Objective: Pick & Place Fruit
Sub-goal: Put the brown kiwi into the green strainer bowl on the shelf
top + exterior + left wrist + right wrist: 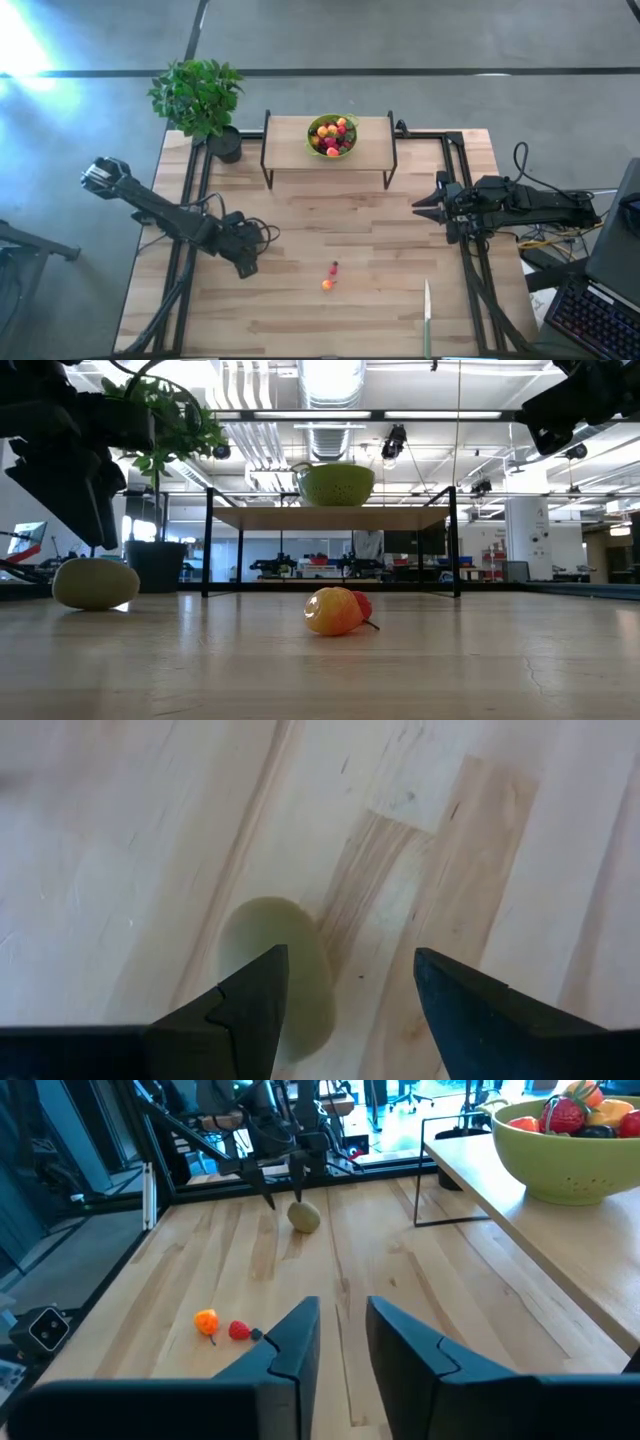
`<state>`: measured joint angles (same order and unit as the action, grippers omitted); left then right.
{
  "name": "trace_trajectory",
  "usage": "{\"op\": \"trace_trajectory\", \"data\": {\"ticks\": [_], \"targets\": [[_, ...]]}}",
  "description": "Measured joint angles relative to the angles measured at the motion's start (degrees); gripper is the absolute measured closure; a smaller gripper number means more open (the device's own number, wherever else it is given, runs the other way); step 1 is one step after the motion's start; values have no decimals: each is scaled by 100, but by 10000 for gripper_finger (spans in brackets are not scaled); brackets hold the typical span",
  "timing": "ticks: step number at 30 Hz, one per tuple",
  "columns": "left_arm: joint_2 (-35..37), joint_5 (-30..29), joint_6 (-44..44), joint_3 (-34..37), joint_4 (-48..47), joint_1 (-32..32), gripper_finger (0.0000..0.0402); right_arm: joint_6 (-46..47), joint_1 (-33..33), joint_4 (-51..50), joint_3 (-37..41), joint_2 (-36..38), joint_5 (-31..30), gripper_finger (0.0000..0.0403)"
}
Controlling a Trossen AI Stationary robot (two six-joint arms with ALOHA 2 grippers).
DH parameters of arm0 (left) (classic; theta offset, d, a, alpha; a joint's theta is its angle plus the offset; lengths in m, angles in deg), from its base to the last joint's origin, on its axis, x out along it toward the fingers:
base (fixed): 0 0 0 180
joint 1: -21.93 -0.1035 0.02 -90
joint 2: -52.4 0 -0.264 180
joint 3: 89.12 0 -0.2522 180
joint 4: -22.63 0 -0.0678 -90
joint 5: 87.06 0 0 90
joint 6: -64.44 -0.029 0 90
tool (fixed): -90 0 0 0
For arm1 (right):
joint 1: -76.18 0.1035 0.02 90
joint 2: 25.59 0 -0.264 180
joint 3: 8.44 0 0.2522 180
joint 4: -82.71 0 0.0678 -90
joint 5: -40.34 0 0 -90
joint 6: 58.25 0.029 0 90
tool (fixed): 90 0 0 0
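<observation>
Kiwi [304, 1216] lies on the table [380, 300] at about 8 o'clock, directly under the left gripper [345, 995], whose fingers stand open and hold nothing. It looks light, firm, fuzzy and egg-shaped; judged best pinched across its narrow middle. Right gripper [343, 1342], at 3 o'clock, is empty, fingers slightly apart.

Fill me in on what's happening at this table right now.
A two-armed robot is sorting toy fruit. The left gripper hovers open just above the kiwi on the table, not gripping it. The right gripper waits empty near the table's right edge. Two small fruits, an orange one and a red one, lie mid-table. The green bowl on the raised shelf already holds fruit. A knife lies near the front edge.
</observation>
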<state>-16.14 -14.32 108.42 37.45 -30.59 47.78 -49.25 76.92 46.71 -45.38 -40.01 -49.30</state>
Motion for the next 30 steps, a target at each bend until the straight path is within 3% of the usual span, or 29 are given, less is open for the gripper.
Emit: {"op": "trace_trajectory", "data": {"ticks": [6,20,26,30], "targets": [[39,-44,172,-117,-645,0,179,0,2,0,0,0,-2,302],[42,-253,51,-556,-645,-24,179,0,0,0,0,0,0,263],[48,-1050,-52,-837,-784,-24,179,0,0,0,0,0,0,247],[50,-1013,274,-854,-807,-24,179,0,0,0,0,0,-1,237]]}}
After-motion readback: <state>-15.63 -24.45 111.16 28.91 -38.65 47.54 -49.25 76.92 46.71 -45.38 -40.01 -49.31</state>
